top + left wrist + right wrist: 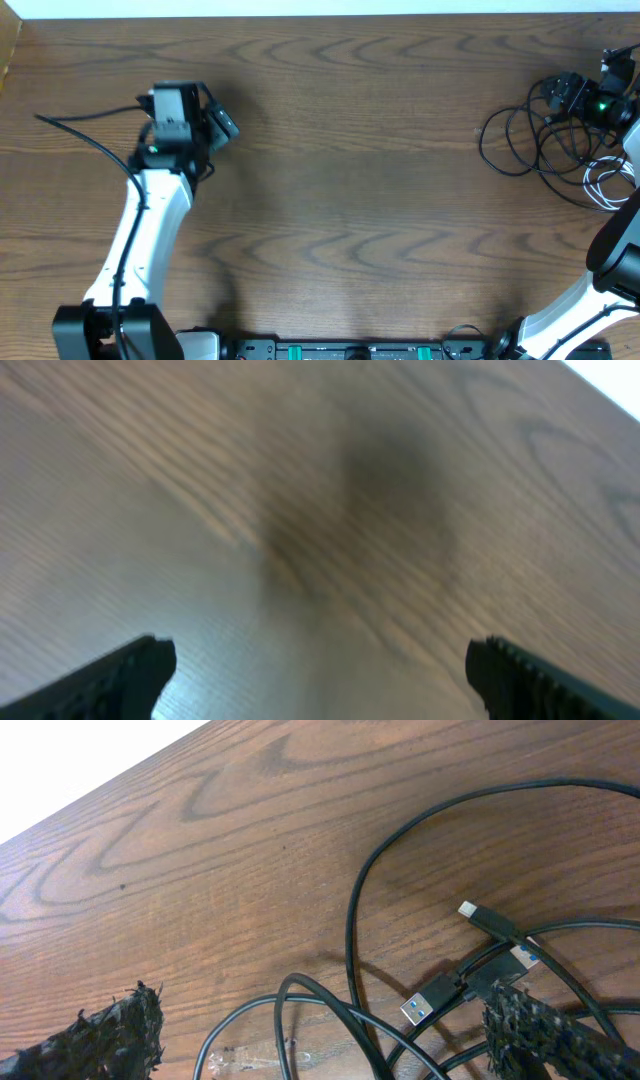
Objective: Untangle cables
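The black cable lies in tangled loops at the table's far right, and the white cable is coiled just below it by the right arm. My right gripper hangs over the top of the tangle. In the right wrist view it is open, with black cable loops on the table between its fingers. Two USB plugs and a small plug lie near the right finger. My left gripper is open over bare wood at the far left.
The wooden table runs between the two arms. Its back edge lies close behind both grippers. A thicker black wire trails from the left arm. A clear strip is stuck to the wood under the right gripper.
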